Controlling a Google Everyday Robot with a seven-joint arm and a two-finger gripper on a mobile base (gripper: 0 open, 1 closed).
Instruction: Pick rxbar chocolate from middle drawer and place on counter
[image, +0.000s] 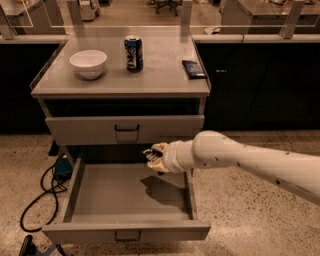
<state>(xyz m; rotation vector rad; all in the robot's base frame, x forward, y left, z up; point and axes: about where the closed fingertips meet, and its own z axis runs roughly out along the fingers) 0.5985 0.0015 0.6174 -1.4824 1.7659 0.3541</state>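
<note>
The middle drawer (120, 197) is pulled wide open below the cabinet, and its grey floor shows bare. My gripper (151, 157) hangs above the drawer's back right part, just under the closed drawer above. It is shut on a small black bar with white print, the rxbar chocolate (149, 153). The bar is lifted off the drawer floor and casts a shadow there. The counter (165, 80) is the light-grey cabinet top above.
On the counter stand a white bowl (88, 63) at the left, a dark soda can (133, 53) in the middle and a dark blue flat packet (193, 68) at the right edge. A closed drawer (125, 129) sits above the open one. Cables and a blue box (62, 167) lie on the floor at the left.
</note>
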